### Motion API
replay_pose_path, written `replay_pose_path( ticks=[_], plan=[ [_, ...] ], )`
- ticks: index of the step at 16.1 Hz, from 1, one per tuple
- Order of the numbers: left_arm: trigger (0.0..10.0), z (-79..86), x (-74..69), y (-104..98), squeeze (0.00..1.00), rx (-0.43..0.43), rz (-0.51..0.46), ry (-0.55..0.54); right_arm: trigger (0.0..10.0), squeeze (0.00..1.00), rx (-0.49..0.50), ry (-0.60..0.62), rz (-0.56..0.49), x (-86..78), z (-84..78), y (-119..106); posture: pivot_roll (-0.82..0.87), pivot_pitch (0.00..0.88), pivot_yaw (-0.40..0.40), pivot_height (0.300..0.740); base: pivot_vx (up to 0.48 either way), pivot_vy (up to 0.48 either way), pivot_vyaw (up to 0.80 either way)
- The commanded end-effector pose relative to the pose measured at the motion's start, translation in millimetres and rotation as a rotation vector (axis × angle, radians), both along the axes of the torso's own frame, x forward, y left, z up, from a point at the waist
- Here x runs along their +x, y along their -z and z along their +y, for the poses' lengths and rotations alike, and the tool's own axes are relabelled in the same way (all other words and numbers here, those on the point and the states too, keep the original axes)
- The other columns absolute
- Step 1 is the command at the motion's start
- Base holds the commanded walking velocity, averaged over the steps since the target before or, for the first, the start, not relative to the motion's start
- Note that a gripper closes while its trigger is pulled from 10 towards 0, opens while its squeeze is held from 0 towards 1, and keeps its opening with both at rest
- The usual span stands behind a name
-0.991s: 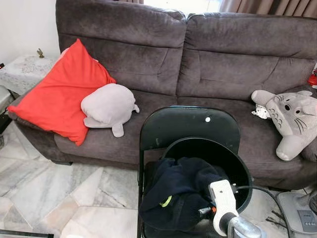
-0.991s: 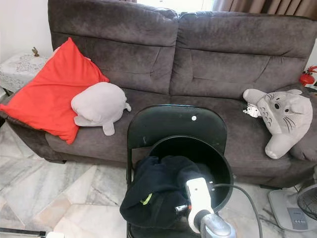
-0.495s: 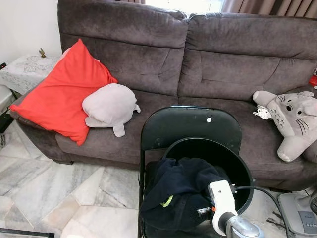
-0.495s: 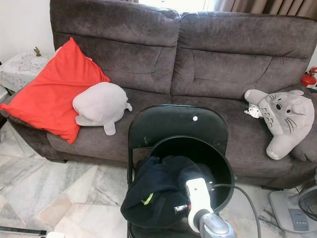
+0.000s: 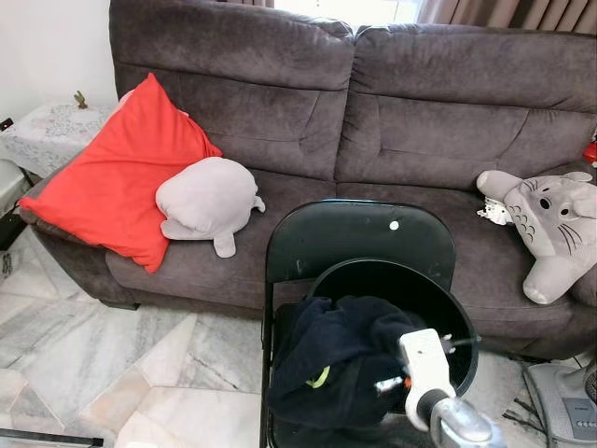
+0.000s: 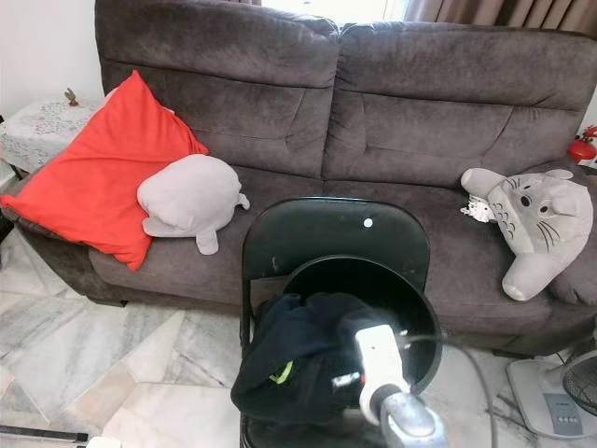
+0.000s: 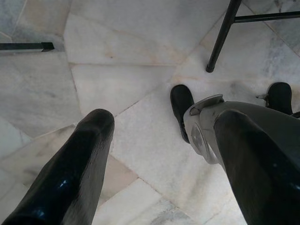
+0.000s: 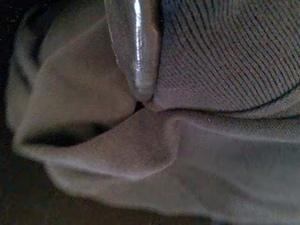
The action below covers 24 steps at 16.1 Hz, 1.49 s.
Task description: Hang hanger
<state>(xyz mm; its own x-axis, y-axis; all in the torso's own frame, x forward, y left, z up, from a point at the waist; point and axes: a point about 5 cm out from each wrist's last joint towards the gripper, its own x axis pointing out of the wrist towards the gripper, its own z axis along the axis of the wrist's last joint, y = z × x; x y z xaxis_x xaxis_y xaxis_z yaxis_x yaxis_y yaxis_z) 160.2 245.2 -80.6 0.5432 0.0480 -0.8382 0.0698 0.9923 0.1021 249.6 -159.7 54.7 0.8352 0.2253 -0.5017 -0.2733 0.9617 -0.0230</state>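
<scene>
Grey sofa [image 5: 373,112] cushions back a black folding chair [image 5: 354,238] holding a black bucket [image 5: 457,317]. Dark clothing [image 5: 336,359] spills over its rim. Right gripper [image 8: 136,101] presses into that fabric; I cannot tell its grasp. Left gripper [image 7: 159,159] hangs spread apart, holding nothing, above marble floor [image 7: 131,61].

Right gripper [image 5: 378,381] buried in the dark garment [image 5: 336,359], fingertips out of sight, so grip impossible to judge. In the right wrist view, just one black finger [image 8: 135,47] pressed into blurred cloth folds. Right arm [image 5: 438,397] smeared by motion blur and cut off at the near edge. Chair [image 5: 359,245] seat and legs mostly hidden beneath basket [image 5: 424,289] and garment. Fan base [image 5: 564,401] cropped at the near right corner (controls too small to read).
</scene>
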Motion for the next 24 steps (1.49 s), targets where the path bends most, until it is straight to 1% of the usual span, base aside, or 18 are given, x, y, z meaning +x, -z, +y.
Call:
replay_pose_path(
  ticks=[1, 3, 5, 6, 7, 8, 10, 12, 13, 14, 15, 16, 18, 19, 20, 22, 23, 24],
  plan=[
    [10.0, 1.6, -6.0, 2.4, 0.0, 0.015, 0.03, 0.014, 0.0, 0.0, -0.009, -0.01, -0.11, 8.2, 2.2, -19.6, -0.12, 0.087, -0.021, 0.74, 0.0, 0.0, 0.0],
    [10.0, 1.7, -5.8, 2.3, 0.0, 0.016, 0.029, 0.013, 0.0, 0.0, 0.011, -0.025, -0.189, 13.9, 6.9, -37.0, -0.12, 0.088, -0.021, 0.74, 0.0, 0.0, 0.0],
    [10.0, 1.4, -5.5, 2.2, 0.0, 0.015, 0.028, 0.013, 0.0, 0.0, 0.044, -0.087, -0.271, 18.9, 18.8, -57.7, -0.12, 0.088, -0.021, 0.74, 0.0, 0.0, 0.0],
    [10.0, 1.4, -5.4, 2.2, 0.0, 0.015, 0.028, 0.012, 0.0, 0.0, 0.055, -0.109, -0.287, 19.6, 23.2, -63.0, -0.12, 0.088, -0.021, 0.74, 0.0, 0.0, 0.0],
    [10.0, 1.4, -5.5, 2.3, 0.0, 0.015, 0.028, 0.009, 0.0, 0.0, 0.064, -0.168, -0.292, 19.0, 30.9, -67.7, -0.12, 0.089, -0.023, 0.74, 0.0, 0.0, 0.0],
    [10.0, 1.2, -5.6, 2.4, 0.0, 0.014, 0.028, 0.008, 0.0, 0.0, 0.052, -0.209, -0.295, 17.7, 34.9, -68.5, -0.12, 0.091, -0.024, 0.74, 0.0, 0.0, 0.0],
    [10.0, 1.3, -5.8, 2.4, 0.0, 0.013, 0.028, 0.005, 0.0, 0.0, 0.022, -0.241, -0.333, 18.2, 37.3, -75.8, -0.12, 0.092, -0.024, 0.74, 0.0, 0.0, 0.0],
    [10.0, 1.6, -6.1, 2.4, 0.0, 0.013, 0.029, 0.005, 0.0, 0.0, 0.04, -0.235, -0.401, 21.7, 35.8, -92.0, -0.13, 0.093, -0.022, 0.74, 0.0, 0.0, 0.0],
    [10.0, 1.8, -6.1, 2.4, 0.0, 0.014, 0.029, 0.006, 0.0, 0.0, 0.041, -0.221, -0.462, 24.8, 34.2, -103.9, -0.12, 0.095, -0.022, 0.74, 0.0, 0.0, 0.0],
    [10.0, 2.0, -6.1, 2.3, 0.0, 0.014, 0.029, 0.006, 0.0, 0.0, 0.037, -0.184, -0.558, 29.2, 30.7, -122.0, -0.13, 0.094, -0.022, 0.74, 0.0, 0.0, 0.0],
    [10.0, 2.2, -6.0, 2.2, 0.0, 0.014, 0.029, 0.007, 0.0, 0.0, 0.095, -0.16, -0.621, 32.1, 30.4, -139.4, -0.13, 0.093, -0.02, 0.74, 0.0, 0.0, 0.0],
    [10.0, 2.3, -6.0, 2.2, 0.0, 0.015, 0.029, 0.008, 0.0, 0.0, 0.108, -0.186, -0.64, 31.6, 34.3, -145.9, -0.13, 0.093, -0.02, 0.74, 0.0, 0.0, 0.0],
    [10.0, 2.1, -5.8, 2.2, 0.0, 0.015, 0.029, 0.007, 0.0, 0.0, 0.088, -0.292, -0.666, 26.5, 45.6, -151.8, -0.12, 0.09, -0.019, 0.74, 0.0, 0.0, 0.0],
    [10.0, 2.1, -5.7, 2.2, 0.0, 0.015, 0.028, 0.006, 0.0, 0.0, 0.09, -0.333, -0.706, 23.1, 52.1, -161.6, -0.12, 0.091, -0.018, 0.74, 0.0, 0.0, 0.0],
    [10.0, 2.3, -5.7, 2.1, 0.0, 0.016, 0.028, 0.005, 0.0, 0.0, 0.124, -0.364, -0.766, 19.9, 58.2, -177.7, -0.13, 0.089, -0.018, 0.74, 0.0, 0.0, 0.0],
    [10.0, 2.3, -5.6, 2.1, 0.0, 0.017, 0.028, 0.005, 0.0, 0.0, 0.168, -0.41, -0.868, 15.6, 62.9, -203.7, -0.13, 0.085, -0.016, 0.74, 0.0, 0.0, 0.0],
    [10.0, 2.4, -5.4, 2.0, 0.0, 0.017, 0.027, 0.007, 0.0, 0.0, 0.196, -0.427, -0.939, 11.7, 65.5, -221.3, -0.13, 0.084, -0.017, 0.74, 0.0, 0.0, 0.0],
    [10.0, 2.4, -5.4, 2.0, 0.0, 0.017, 0.027, 0.007, 0.0, 0.0, 0.229, -0.422, -0.954, 10.8, 66.4, -225.0, -0.13, 0.084, -0.017, 0.74, 0.0, 0.0, 0.0]
  ],
)
